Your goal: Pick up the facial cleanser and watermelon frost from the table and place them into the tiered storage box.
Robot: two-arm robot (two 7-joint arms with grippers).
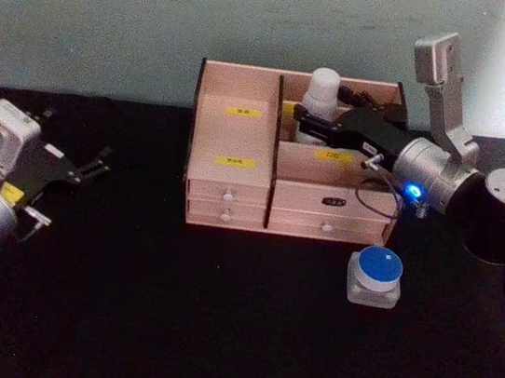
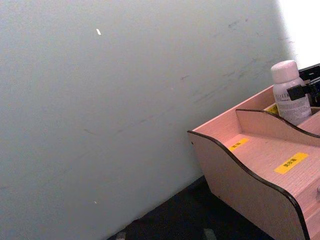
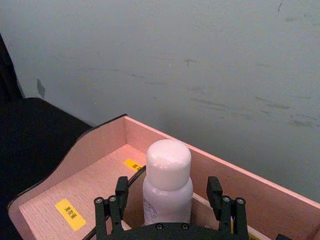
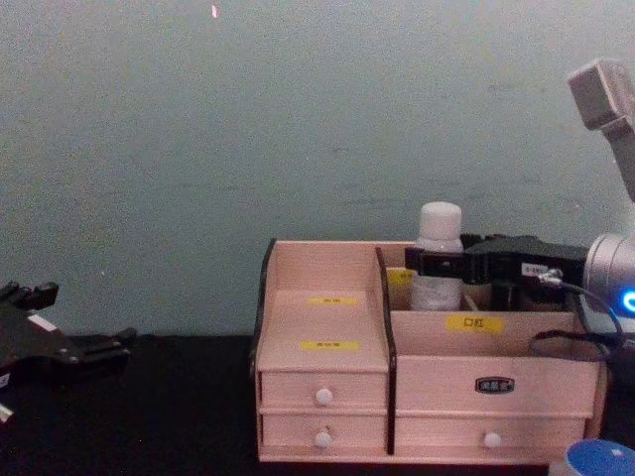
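White facial cleanser [image 1: 323, 88] inside storage box [image 1: 232, 134] — between right claw's [image 3: 168, 184] parted fingers [image 3: 121, 189], left claw [image 1: 101, 160] spread, idle

1. The tiered storage box [image 1: 228, 162] is pale pink-beige wood with dark side edges. It has stepped open compartments with small yellow labels and white-knobbed drawers along the front. It stands on the black counter [image 1: 170, 309], drawers facing the robot.
2. The facial cleanser bottle [image 1: 324, 91] is white with a rounded cap and a printed label. It stands upright in the box just right of the central divider, inside the right pincer [image 3: 167, 192], whose jaws stand spread with a gap on either side.
3. The watermelon frost jar [image 1: 375, 277] is small, clear and squarish with a round blue lid. It stands upright on the counter near the box's front right corner, not touching it.
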